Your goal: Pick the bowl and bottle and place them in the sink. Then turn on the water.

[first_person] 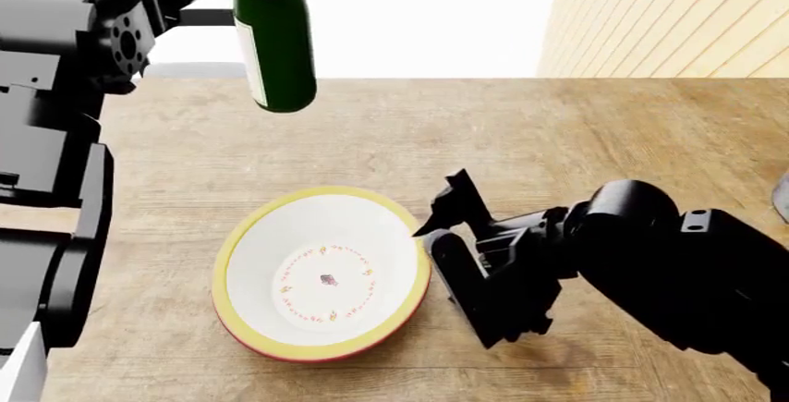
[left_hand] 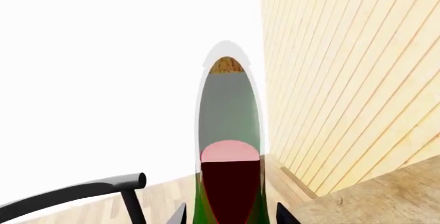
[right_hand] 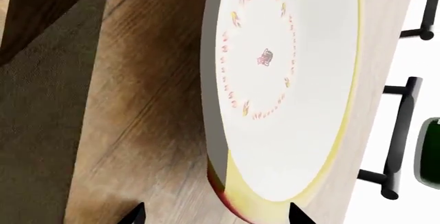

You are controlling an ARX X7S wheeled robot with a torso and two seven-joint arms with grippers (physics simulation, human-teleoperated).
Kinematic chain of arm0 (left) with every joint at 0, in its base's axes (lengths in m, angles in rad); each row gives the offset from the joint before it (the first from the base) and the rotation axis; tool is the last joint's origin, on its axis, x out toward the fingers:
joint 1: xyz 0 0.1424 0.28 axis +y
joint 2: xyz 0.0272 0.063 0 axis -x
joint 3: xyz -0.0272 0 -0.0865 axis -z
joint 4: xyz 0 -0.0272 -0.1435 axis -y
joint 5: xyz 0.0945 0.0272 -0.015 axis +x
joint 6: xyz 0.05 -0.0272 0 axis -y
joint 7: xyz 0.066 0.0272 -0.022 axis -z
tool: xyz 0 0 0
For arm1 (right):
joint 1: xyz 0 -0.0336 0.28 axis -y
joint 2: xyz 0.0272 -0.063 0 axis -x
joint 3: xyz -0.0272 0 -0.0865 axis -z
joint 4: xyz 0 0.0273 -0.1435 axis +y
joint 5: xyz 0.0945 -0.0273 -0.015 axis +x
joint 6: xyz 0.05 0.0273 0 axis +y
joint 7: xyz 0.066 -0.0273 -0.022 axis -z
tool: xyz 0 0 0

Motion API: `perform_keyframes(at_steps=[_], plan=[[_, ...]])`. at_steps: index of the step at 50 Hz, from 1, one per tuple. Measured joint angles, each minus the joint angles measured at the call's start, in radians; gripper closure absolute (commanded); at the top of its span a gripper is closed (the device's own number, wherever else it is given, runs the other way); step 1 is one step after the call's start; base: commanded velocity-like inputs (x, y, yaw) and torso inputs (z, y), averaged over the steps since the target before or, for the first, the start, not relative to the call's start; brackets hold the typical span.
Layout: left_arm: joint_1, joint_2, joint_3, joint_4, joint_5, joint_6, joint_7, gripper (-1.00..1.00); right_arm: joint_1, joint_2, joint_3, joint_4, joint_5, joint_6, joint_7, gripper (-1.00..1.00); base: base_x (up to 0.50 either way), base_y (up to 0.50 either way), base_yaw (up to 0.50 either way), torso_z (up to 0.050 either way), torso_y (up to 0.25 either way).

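Left gripper [left_hand: 230, 214] is clamping the bottle [first_person: 273, 42], holding it up off the wooden counter [first_person: 592, 143], base hanging down. Bowl [first_person: 323, 273] is sitting upright on the counter. Right gripper [right_hand: 213, 214] is straddling the bowl's near rim, jaws spread, not closed on it.

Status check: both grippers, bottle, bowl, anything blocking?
Left gripper shut on bottle, lifted clear of counter. Right gripper open at bowl rim, jaws straddling it. Bowl on counter. Nothing blocking.
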Motion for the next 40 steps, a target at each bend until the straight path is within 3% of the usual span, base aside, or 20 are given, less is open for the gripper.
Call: perform_keyframes(at_steps=[40], plan=[[0.004, -0.016, 0.007, 0.039, -0.006, -0.020, -0.001, 1.00, 0.031, -0.124, -0.036, 0.134, -0.024, -0.136, 0.037, -1.00, 0.00, 0.00, 0.00, 0.000, 0.000]])
